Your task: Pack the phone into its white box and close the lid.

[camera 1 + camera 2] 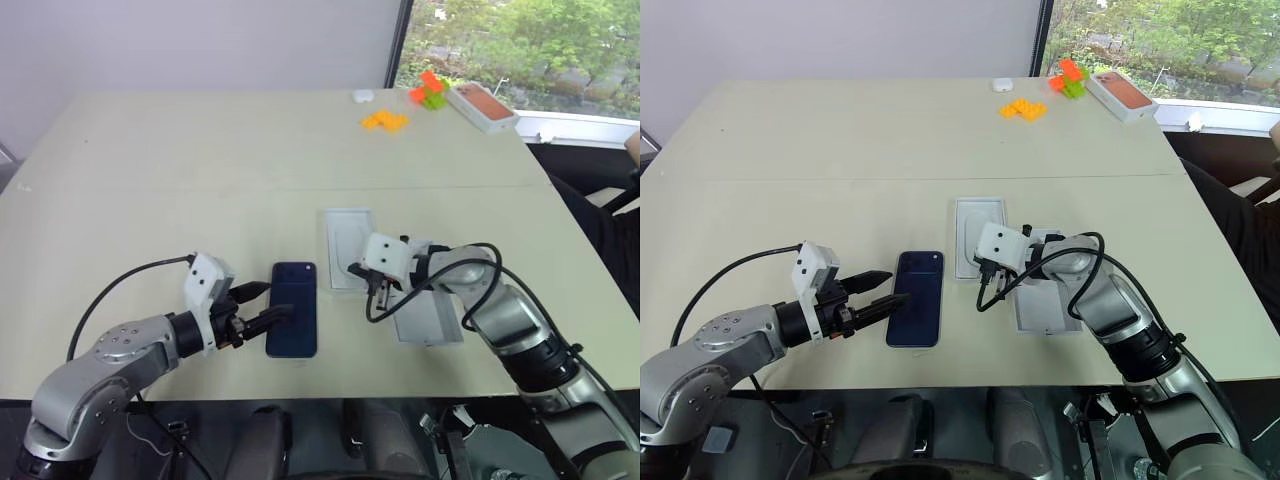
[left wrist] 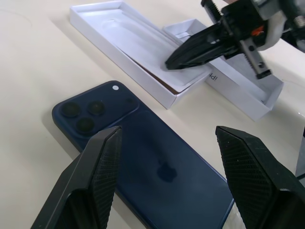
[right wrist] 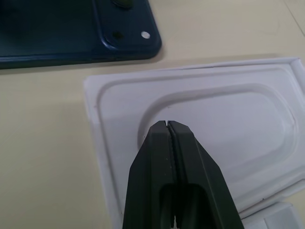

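The phone (image 1: 292, 309), a dark navy-blue slim smartphone with a glossy back, lies camera-bump end away from us near the front edge of the pale table (image 1: 180, 170), its long axis running front to back. Our left gripper (image 1: 262, 306), two black fingers spread wide and holding nothing, sits just beside the phone's left long edge, pointing across it, so the phone lies directly ahead of those fingers and crosswise to them. That arm is plainly the nearer one. Just right of the phone stands the white box (image 1: 348, 248), a shallow cardboard tray lying parallel to it, with a flat white insert with an oval recess (image 3: 228, 124) seated inside. Our right gripper (image 1: 384, 287), fingers pressed together and empty, hovers over the tray's near end. The lid (image 1: 432, 320), a shallow white cover, lies open side up beneath that arm, touching the tray.
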You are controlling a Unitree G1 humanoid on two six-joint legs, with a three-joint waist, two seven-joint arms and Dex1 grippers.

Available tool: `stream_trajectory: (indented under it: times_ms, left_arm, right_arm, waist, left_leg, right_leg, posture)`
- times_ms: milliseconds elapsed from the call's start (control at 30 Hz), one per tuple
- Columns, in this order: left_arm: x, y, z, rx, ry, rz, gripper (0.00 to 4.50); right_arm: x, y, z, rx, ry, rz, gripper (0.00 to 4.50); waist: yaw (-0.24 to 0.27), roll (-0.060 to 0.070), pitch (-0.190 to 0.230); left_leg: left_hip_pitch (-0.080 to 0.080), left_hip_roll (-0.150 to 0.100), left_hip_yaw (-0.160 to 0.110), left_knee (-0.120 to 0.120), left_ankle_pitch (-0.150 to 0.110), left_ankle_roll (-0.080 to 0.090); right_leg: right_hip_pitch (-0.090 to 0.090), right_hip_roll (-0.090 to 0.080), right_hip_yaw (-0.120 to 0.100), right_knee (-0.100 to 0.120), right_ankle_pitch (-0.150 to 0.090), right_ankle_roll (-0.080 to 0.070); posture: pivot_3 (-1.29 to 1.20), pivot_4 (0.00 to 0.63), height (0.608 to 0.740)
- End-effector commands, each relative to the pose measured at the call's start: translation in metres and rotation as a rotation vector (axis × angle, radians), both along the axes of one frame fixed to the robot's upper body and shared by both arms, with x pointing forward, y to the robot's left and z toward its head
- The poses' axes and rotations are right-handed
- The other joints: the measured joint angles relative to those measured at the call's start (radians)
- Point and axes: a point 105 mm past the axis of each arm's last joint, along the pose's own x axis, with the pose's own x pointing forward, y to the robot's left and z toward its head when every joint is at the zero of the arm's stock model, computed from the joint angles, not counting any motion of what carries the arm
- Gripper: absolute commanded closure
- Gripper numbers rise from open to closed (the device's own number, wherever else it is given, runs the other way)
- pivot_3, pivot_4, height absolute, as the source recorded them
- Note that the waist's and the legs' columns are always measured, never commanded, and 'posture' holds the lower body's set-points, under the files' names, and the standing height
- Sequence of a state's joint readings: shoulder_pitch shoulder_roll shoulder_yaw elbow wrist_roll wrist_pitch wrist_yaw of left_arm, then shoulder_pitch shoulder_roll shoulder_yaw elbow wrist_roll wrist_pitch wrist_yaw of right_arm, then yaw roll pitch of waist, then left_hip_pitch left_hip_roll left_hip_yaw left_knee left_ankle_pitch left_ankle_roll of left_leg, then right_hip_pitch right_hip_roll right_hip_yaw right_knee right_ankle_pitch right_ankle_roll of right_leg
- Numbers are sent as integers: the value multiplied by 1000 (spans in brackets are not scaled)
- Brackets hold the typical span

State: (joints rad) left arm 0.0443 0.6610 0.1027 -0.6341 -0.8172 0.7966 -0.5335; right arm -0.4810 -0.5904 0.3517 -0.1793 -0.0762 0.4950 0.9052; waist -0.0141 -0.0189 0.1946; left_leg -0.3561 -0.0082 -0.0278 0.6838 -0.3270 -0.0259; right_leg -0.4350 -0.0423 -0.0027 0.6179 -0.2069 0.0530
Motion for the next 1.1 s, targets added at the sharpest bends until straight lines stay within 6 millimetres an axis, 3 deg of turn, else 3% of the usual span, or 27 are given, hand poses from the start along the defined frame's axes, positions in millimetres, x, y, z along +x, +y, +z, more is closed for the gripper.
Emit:
stream_trajectory:
  times_ms: [33,567,633,800,1100]
  left_arm:
    - [-3,-3,10,0,-49,-27,1192]
    - [-5,-5,9,-11,-37,-33,1192]
    - [-5,-6,9,-11,-37,-34,1192]
    - [-4,-3,13,-9,-52,-31,1192]
    - [3,12,14,25,-81,20,1192]
  right_arm:
    - [1,0,-2,-18,-19,-8,4449]
    - [8,0,-3,0,-58,-61,4449]
    - [7,1,3,23,-57,-51,4449]
    - [2,-3,44,145,-96,-24,4449]
    - [-15,-42,76,237,-55,-166,4449]
  waist:
    - [1,0,0]
    - [1,0,0]
    - [1,0,0]
    - [1,0,0]
    - [3,0,0]
  left_leg:
    - [0,0,0,0,0,0]
    - [0,0,0,0,0,0]
    - [0,0,0,0,0,0]
    - [0,0,0,0,0,0]
    - [-1,0,0,0,0,0]
  right_leg:
    - [0,0,0,0,0,0]
    - [0,0,0,0,0,0]
    - [0,0,0,0,0,0]
    - [0,0,0,-1,1,1]
    - [0,0,0,-1,0,0]
  posture:
    - [0,150,740]
    - [0,150,740]
    - [0,150,740]
    - [0,150,740]
    - [0,150,740]
